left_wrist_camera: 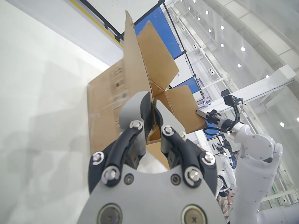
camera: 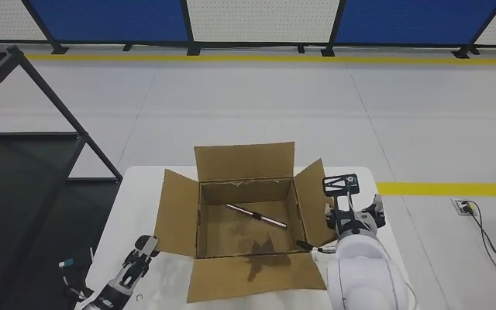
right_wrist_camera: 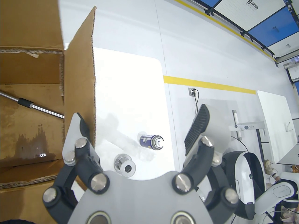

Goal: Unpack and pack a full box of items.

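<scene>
An open cardboard box (camera: 244,163) stands in the middle of the white table (camera: 138,194) with all its flaps spread. A metal rod with a black grip (camera: 256,215) lies slantwise on the box floor (right_wrist_camera: 35,106). My left gripper (camera: 149,244) is low at the box's left side. Its fingers (left_wrist_camera: 144,108) are shut on the edge of the left flap (left_wrist_camera: 130,54). My right gripper (right_wrist_camera: 140,122) hangs wide open above the table beside the right flap (right_wrist_camera: 79,75), one finger close to that flap. Below it lie a blue spray can (right_wrist_camera: 151,141) and a silver cylinder (right_wrist_camera: 125,165).
A dark stain marks the box floor (camera: 260,246). A black metal frame (camera: 46,116) stands off the table's left side. The table's right edge (right_wrist_camera: 167,108) runs just past the can, with floor and a yellow line (right_wrist_camera: 210,86) beyond.
</scene>
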### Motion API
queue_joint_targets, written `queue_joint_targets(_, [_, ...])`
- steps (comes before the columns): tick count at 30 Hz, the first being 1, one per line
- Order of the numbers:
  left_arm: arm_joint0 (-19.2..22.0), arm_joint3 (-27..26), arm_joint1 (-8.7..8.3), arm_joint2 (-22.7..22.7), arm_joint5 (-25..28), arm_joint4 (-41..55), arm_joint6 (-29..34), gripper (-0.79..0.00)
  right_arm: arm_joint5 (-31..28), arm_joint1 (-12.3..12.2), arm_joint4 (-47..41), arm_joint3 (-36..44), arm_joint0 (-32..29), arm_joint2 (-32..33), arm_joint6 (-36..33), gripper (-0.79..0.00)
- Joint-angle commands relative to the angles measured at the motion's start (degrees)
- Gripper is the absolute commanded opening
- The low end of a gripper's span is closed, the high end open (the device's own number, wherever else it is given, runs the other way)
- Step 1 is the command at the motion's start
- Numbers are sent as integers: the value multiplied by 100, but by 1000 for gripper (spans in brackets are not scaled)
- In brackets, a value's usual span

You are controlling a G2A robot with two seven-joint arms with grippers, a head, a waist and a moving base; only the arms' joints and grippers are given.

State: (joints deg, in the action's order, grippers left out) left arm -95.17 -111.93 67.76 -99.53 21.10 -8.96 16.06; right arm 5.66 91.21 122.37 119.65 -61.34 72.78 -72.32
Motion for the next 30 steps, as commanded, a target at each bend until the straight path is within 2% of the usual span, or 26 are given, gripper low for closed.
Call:
queue_joint_targets(1, [4, 2, 1, 2, -9, 7, -9, -785, 10, 8, -5, 35, -29, 39, 3, 0])
queue_joint_targets(11, [17, -20, 2, 2, -51, -2, -50, -785, -29, 59, -116, -473, 171, 332, -227, 0])
queue_joint_targets(20, [23, -48, 9, 37, -140, -45, -131, -785, -202, 78, -639, -1114, 334, 766, -273, 0])
queue_joint_targets(26, [44, -65, 14, 64, -219, -71, -177, -785, -366, 77, -975, -1562, 481, 972, -210, 0])
queue_joint_targets(30, [51, -78, 17, 80, -265, -92, -211, -785, -291, 81, -1184, -1510, 482, 1063, -13, 0])
